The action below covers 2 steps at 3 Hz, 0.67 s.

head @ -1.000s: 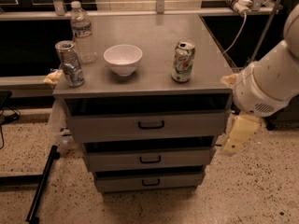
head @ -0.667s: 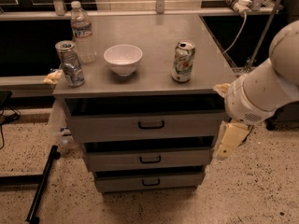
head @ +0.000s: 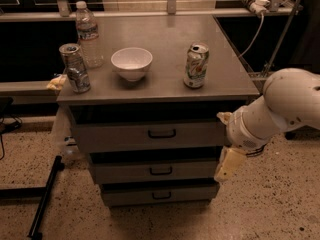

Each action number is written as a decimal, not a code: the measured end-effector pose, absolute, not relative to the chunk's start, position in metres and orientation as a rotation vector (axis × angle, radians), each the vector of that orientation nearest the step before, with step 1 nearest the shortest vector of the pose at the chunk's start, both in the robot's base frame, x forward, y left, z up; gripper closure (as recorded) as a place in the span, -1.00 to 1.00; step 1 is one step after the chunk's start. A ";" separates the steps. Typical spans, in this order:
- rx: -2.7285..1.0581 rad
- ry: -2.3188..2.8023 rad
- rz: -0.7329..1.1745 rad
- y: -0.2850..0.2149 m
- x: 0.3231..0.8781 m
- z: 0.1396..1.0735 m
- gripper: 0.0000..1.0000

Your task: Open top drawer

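Observation:
The top drawer (head: pixel 115 136) is the tallest of three grey metal fronts under the steel worktop, and it is shut. Its small black bar handle (head: pixel 162 133) sits at its centre. My gripper (head: pixel 227 163) hangs from the white arm (head: pixel 280 109) at the cabinet's right edge, level with the gap between the top and middle drawers. It is right of the handle, a little lower, and apart from it. The middle drawer (head: pixel 120 171) and the bottom drawer (head: pixel 125 196) are shut too.
On the worktop (head: pixel 165 84) stand a water bottle (head: pixel 88 34), a silver can (head: pixel 75 68), a white bowl (head: pixel 131 63) and a green can (head: pixel 196 65). A black pole (head: pixel 45 196) lies on the floor at the left. A shelf with cables stands at the right.
My arm has swung left and down, bringing the gripper closer to the right side of the drawer fronts. The drawers and the things on top have not moved.

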<state>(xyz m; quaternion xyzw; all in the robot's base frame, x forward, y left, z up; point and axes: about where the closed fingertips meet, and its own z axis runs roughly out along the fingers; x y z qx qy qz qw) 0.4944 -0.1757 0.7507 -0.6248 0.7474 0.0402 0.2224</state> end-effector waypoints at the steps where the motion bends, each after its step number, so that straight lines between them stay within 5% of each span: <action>1: -1.726 2.065 0.112 -0.176 0.495 0.750 -1.00; 2: -1.739 2.040 0.071 -0.179 0.496 0.746 -1.00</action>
